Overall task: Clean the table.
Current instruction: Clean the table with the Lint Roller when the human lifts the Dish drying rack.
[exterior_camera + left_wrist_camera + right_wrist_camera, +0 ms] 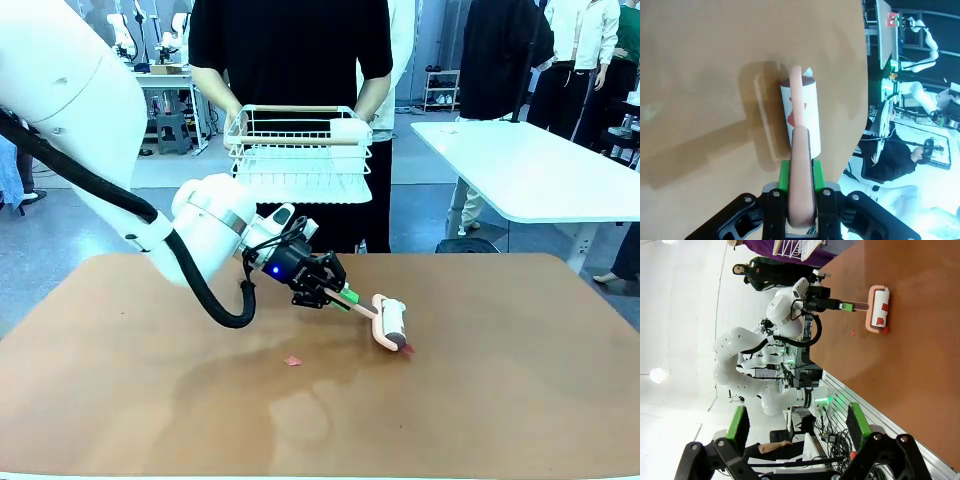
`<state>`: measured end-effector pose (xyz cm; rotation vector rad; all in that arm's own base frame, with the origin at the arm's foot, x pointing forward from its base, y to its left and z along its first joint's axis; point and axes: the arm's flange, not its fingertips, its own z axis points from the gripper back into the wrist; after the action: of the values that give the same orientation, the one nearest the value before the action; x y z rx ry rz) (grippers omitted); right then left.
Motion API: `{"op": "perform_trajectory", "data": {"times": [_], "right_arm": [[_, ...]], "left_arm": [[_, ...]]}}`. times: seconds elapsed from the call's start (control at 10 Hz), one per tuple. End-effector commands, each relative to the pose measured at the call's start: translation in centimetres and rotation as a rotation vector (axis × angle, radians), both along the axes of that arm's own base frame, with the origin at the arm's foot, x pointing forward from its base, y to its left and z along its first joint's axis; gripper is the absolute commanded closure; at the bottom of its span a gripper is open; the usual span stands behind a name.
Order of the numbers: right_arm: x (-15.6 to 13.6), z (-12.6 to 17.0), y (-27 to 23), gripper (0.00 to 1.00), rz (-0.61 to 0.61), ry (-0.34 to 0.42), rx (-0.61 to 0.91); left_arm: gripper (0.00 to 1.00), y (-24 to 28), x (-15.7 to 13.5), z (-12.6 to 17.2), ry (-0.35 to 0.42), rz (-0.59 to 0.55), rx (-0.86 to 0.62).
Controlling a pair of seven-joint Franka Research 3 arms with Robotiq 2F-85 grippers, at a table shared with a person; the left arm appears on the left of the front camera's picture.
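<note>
Mid-sweep: my left hand [340, 296] clamps the lint roller [392, 322] on the desk [520, 380], right hand [797, 432] gapes empty; next I roll onto the red scrap [292, 361] nearer my edge.

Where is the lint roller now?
Front view: the lint roller lies on the table right of centre, its handle in the left gripper, a red scrap nearby.

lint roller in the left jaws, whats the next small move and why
Probably roll the pink-handled white lint roller toward the robot's left, over the small red scrap loose on the reddish-brown table. The left jaws are shut on its handle, and its roll carries red bits.
</note>
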<state>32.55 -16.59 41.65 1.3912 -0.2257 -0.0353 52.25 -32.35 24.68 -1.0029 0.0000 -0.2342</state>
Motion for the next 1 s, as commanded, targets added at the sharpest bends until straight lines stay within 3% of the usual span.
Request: {"op": "perform_trajectory", "data": {"times": [0.0,0.5,0.7,0.9], "right_arm": [[-0.1,0.2,0.0,0.0,0.0,-0.006,0.003],[-0.1,0.2,0.0,0.0,0.0,-0.006,0.003],[-0.1,0.2,0.0,0.0,0.0,-0.006,0.003],[-0.1,0.2,0.0,0.0,0.0,-0.006,0.003]], "left_arm": [[0.79,-0.2,0.0,0.4,-0.048,0.023,0.025],[0.79,3.0,-2.4,6.7,-0.038,-0.018,-0.016],[0.79,7.3,-3.5,7.8,0.023,-0.013,0.011],[0.79,13.4,-5.2,9.1,0.016,0.015,-0.004]]}}
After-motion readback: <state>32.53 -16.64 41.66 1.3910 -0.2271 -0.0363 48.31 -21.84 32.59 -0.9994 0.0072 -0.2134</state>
